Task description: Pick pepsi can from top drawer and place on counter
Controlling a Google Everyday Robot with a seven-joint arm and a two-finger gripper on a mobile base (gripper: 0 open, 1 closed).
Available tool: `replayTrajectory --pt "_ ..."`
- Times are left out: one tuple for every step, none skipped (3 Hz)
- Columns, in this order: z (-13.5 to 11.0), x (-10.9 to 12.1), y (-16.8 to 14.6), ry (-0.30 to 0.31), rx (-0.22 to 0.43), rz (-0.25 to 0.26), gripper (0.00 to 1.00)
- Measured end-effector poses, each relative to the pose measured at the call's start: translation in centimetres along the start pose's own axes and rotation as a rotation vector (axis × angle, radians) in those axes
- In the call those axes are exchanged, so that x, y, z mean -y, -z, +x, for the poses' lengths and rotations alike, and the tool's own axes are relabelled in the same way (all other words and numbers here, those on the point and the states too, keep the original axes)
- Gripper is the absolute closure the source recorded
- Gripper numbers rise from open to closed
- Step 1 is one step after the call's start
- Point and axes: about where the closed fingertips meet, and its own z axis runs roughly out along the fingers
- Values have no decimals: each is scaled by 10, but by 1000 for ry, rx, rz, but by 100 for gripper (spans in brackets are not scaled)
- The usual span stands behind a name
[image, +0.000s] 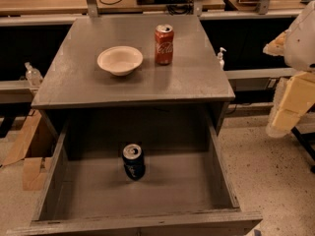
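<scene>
Since top drawer [147, 223] open, pepsi can [133, 162] upright for overhead grasp; gripper [291, 104] at 3 o'clock, fully open.

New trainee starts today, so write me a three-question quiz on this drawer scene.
1. True or false: the pepsi can stands upright inside the open top drawer.
2. What sits beside the white bowl on the counter? A) red Coca-Cola can B) mug C) sponge
3. Fill in: the claw hangs at the picture's ____ edge, clear of the drawer.

Key: 1 true; 2 A; 3 right.
</scene>
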Motion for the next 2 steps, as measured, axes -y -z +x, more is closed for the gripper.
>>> replayTrajectory --pt "-1 1 0 -2 5 2 0" --pt "-3 1 -24 -25 87 -1 0"
